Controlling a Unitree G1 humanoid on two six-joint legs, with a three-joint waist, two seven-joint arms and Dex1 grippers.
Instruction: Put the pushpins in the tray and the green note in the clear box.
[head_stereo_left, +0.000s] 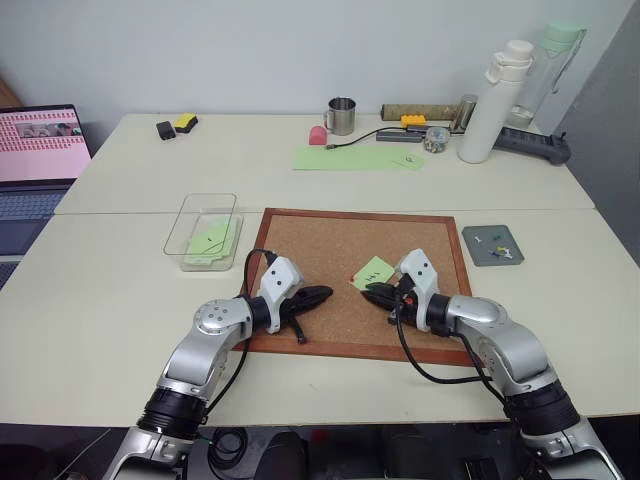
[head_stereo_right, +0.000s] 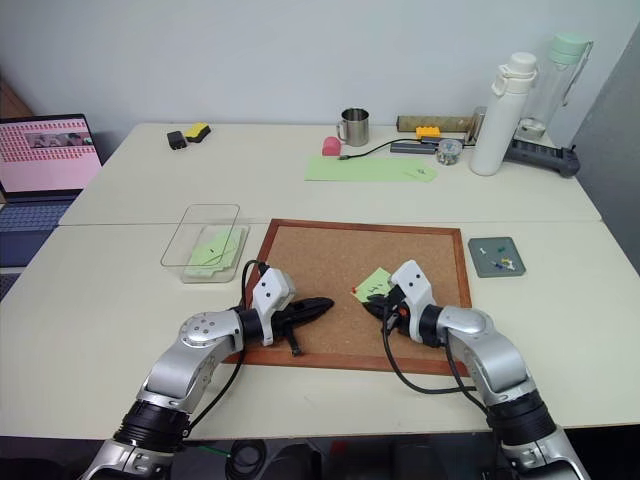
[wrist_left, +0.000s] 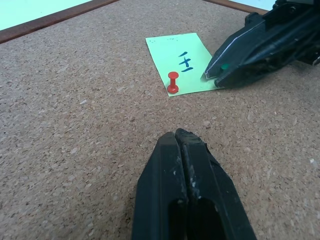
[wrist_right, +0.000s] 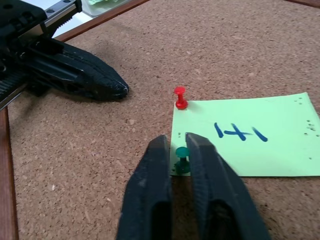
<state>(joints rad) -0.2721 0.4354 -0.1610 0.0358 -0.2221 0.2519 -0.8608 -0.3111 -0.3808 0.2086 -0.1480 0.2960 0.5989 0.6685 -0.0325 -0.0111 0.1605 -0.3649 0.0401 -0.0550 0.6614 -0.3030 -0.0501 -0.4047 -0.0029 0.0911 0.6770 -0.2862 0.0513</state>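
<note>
Now the right gripper (wrist_right: 179, 145) has its jaws pinched on the green pushpin (wrist_right: 182, 156) at a corner of the green note (wrist_right: 255, 140).
That note, with its dark scribble, lies flat on the corkboard (head_stereo_left: 330, 255), and the red pushpin (wrist_right: 180, 97) stands in the neighbouring corner on the same edge, just beside the green one and untouched. The left gripper (wrist_left: 176, 137) rests low over the bare cork on the opposite side of the note, jaws clenched together on nothing, tips aimed at the red pin. The clear box (head_stereo_left: 190, 222) sits on the tabletop (head_stereo_left: 110, 290) just off the board's left edge with a green sheet already inside. The tray (head_stereo_left: 492, 258) lies off the board's right edge, with a few small pins in it.
</note>
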